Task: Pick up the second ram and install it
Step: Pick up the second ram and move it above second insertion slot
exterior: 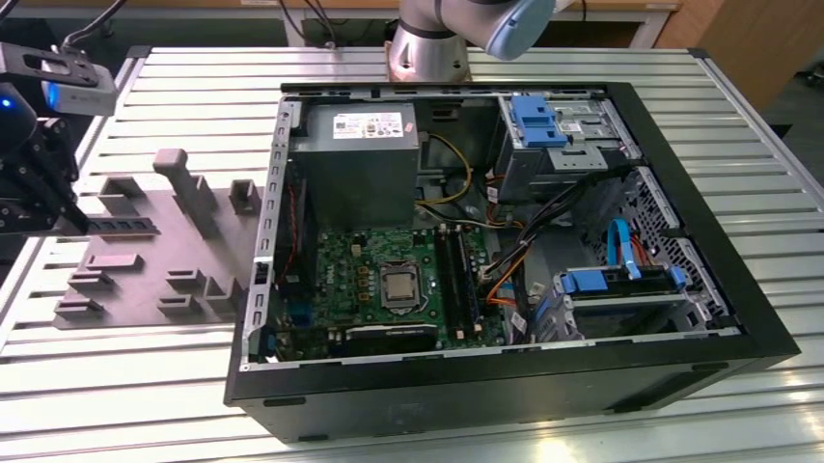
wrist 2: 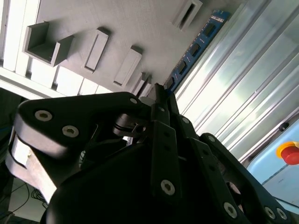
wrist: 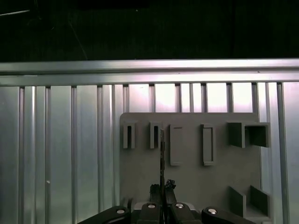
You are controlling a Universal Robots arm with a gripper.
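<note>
Open PC case (exterior: 515,405) sits right beside the holder tray (exterior: 142,260), on the exterior view's right of it, w/ the green mobo (exterior: 347,280) inside. My pincer (wrist: 161,187) hangs over the tray, pinched narrow on the second ram (wrist 2: 195,48), which pokes out past my tips above the tray's face. Grab looks done, I'd judge. The stick is fully clear of the tray. Install not yet done: ram is still outside the case.

In the second wrist view, one end of the second ram (wrist 2: 196,46) vanishes behind the clamped gripper (wrist 2: 159,92), whose body the picture's edge crops.
</note>
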